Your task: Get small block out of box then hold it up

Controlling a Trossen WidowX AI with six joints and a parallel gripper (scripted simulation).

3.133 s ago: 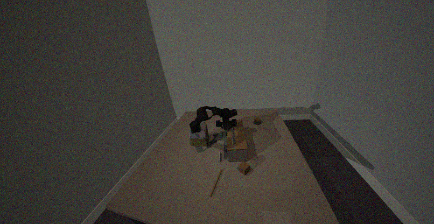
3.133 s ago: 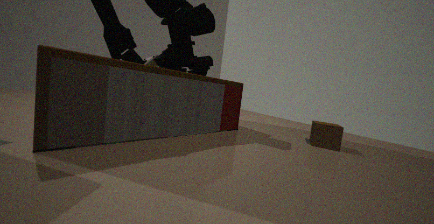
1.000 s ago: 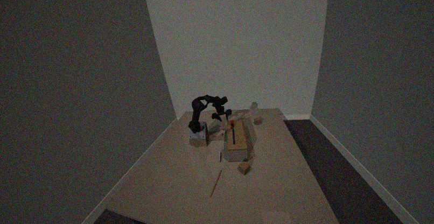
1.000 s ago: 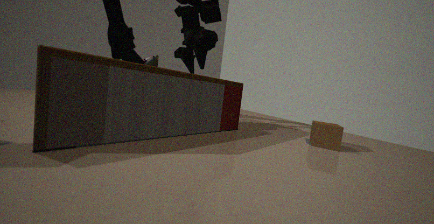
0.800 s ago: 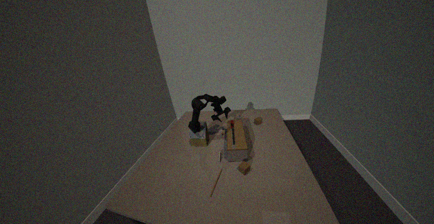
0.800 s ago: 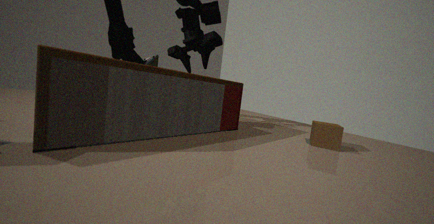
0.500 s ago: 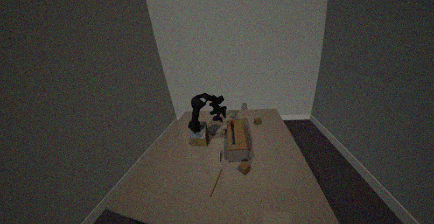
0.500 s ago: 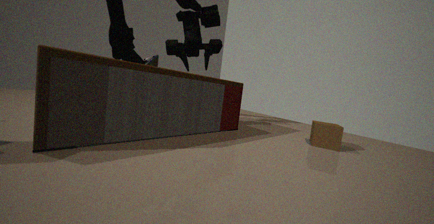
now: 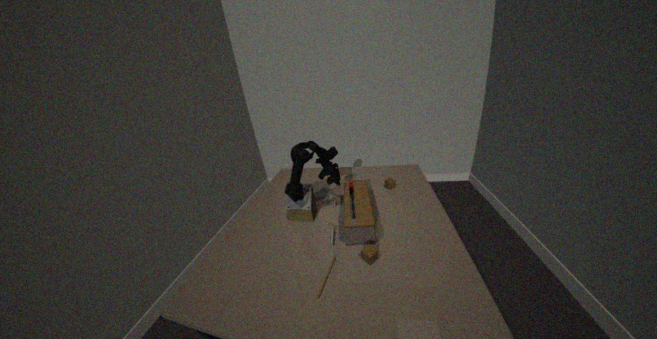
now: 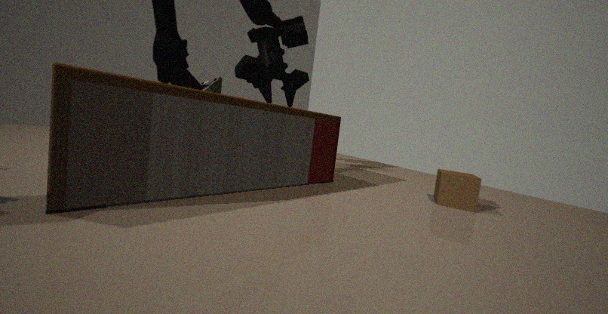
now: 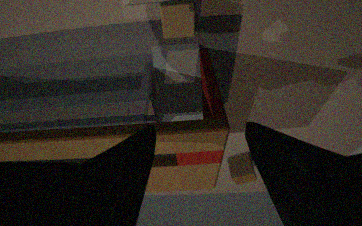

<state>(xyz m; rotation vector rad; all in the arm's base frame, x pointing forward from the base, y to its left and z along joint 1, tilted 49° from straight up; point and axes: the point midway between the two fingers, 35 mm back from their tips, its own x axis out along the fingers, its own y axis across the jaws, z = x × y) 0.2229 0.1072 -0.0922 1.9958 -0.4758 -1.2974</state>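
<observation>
The box (image 9: 363,208) (image 10: 229,149) (image 11: 186,177) stands upright on the table, its clear front toward the arm's base. A red patch (image 10: 323,149) (image 11: 199,158) marks its far end. A small yellow block (image 11: 178,21) shows at the top of the wrist view, on the clear-front side near the red-marked end. Whether it lies on the table or on some part of the box I cannot tell. My gripper (image 9: 336,183) (image 10: 280,103) (image 11: 200,130) is open with nothing between its fingers. It hangs above and in front of the box's red-marked end. The top and exterior views do not show the yellow block clearly.
A brown cube (image 9: 390,182) (image 10: 457,190) (image 11: 242,168) stands behind the box's far end. A tan block (image 9: 369,253) lies by the near end. A thin stick (image 9: 326,276) and a small pale piece lie nearer the camera. The arm's base block (image 9: 300,214) stands left.
</observation>
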